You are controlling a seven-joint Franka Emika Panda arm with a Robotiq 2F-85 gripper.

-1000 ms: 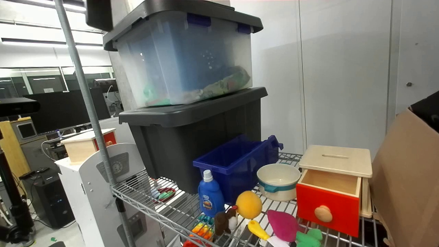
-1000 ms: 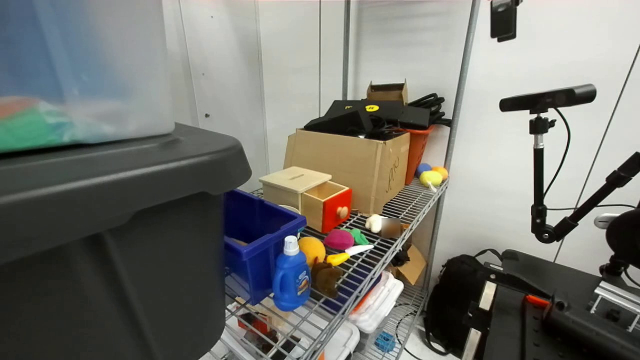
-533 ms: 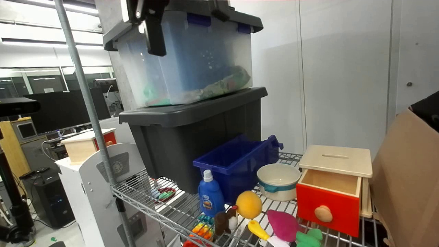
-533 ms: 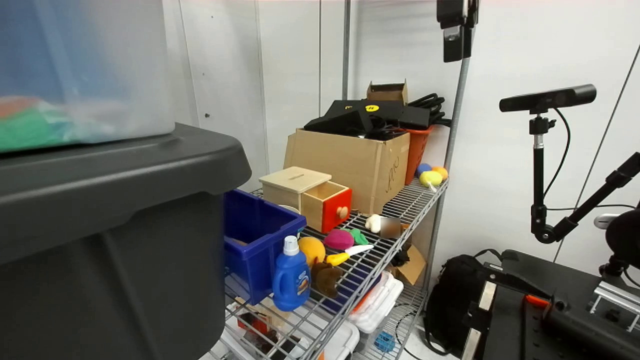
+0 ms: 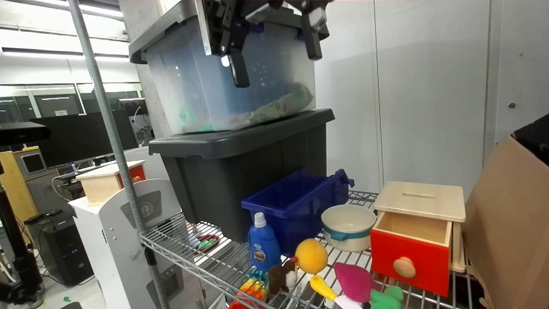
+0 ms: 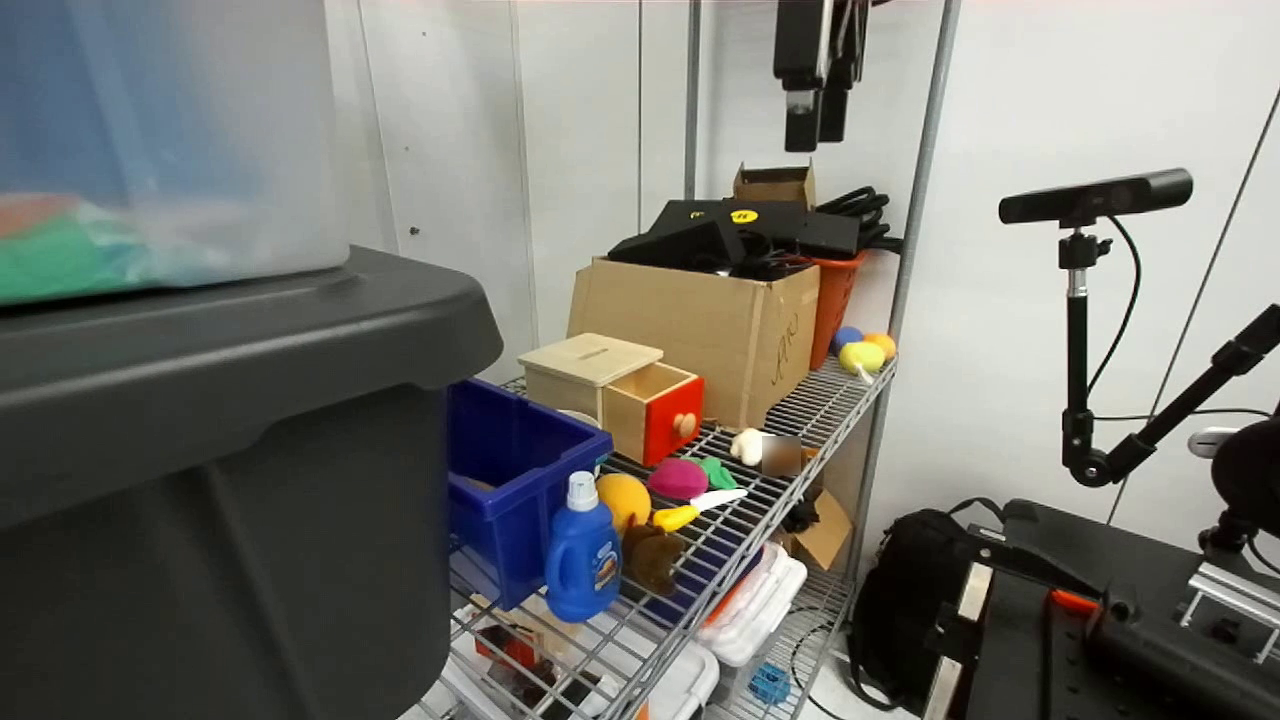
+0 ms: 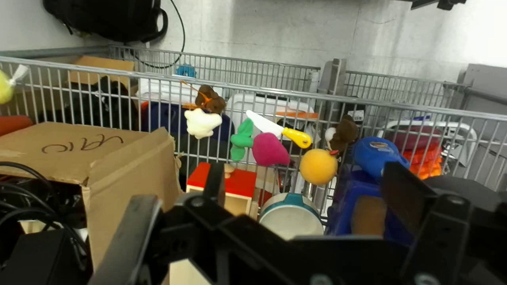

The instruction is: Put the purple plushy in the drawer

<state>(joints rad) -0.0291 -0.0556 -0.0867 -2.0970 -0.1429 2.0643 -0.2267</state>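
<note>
1. Wrist view: the purple plushy (image 7: 271, 149) lies on the wire tabletop (image 7: 253, 88), outside the drawer. A green piece (image 7: 241, 139) sits against its end; I cannot tell whether the 2 are joined.

2. In an exterior view, the drawer (image 5: 409, 249) stands pulled out of its wooden box (image 5: 422, 205), probably so that the toy can be lowered in from above. A cardboard box (image 5: 508, 223) and a pot (image 5: 356, 243) stand just beside it on opposite sides; I cannot tell whether either touches it.

3. In both exterior views the plushy lies near the drawer's red front, which should make for a short carry. A knife (image 7: 279, 130) lies just beside the toy and an orange ball (image 7: 318, 166) is near, so the descent may call for some care.

4. The gripper (image 5: 278, 70) hangs high, well apart from plushy and drawer. Its 2 fingers are spread wide and point down, with nothing between them.

5. That spread seems suited to a pinch from above, 1 finger on each side of the soft toy. I judge this to be the approach, with grasp and drop not yet done.
</note>
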